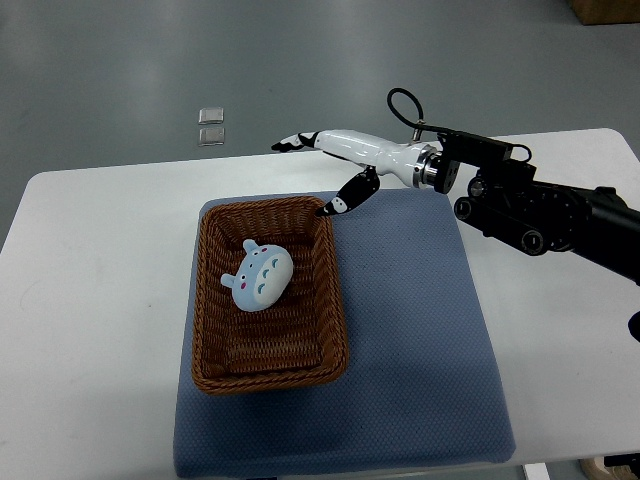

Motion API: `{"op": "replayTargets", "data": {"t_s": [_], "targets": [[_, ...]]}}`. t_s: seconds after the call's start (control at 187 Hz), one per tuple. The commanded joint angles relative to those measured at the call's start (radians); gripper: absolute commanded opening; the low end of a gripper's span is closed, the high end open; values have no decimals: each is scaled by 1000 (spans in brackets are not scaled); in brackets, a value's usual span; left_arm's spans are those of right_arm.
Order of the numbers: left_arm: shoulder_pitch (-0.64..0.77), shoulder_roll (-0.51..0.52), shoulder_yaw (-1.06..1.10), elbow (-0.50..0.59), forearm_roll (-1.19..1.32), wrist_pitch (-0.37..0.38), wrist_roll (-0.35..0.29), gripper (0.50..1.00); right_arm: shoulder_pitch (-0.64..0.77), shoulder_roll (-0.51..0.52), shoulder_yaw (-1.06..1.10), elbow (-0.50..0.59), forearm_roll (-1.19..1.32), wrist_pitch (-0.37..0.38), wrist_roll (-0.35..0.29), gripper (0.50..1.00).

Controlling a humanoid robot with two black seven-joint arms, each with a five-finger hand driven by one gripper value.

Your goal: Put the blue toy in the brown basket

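A pale blue toy (258, 276) lies inside the brown basket (268, 375) at centre left of the frame, resting toward the basket's upper half. The woven basket sits on a blue mat (420, 340) spread over the white surface (90, 300). The robot's right hand (335, 165) reaches in from the right edge and hangs above the basket's upper right corner, fingers loosely spread and grasping nothing, with 1 dark-tipped finger (340, 203) pointing down at the rim. Its black arm (540, 210) crosses the upper right of the frame. 2 small clear squares (211, 124) lie on the grey floor beyond the surface.
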Motion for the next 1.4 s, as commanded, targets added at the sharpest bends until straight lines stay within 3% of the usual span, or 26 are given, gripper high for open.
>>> {"op": "replayTargets", "data": {"t_s": [0.0,0.278,0.422,0.598,0.962,1.394], "targets": [[0,0,1,-2,1,-1,0,1000,-79,-34,105,1,58,1,0,893],[0,0,1,0,1,1,0,1000,-245,-22,406,2,285,64,-10,893],[2,0,1,3,1,-1,0,1000,-289,8,495,2,468,69,-100,893],[2,0,1,5,1,-1,0,1000,-320,31,556,1,578,67,-157,893],[2,0,2,6,-1,-1,0,1000,-429,136,719,-4,655,143,-158,895],[0,0,2,6,-1,1,0,1000,-439,133,708,-54,655,87,-152,913]]}}
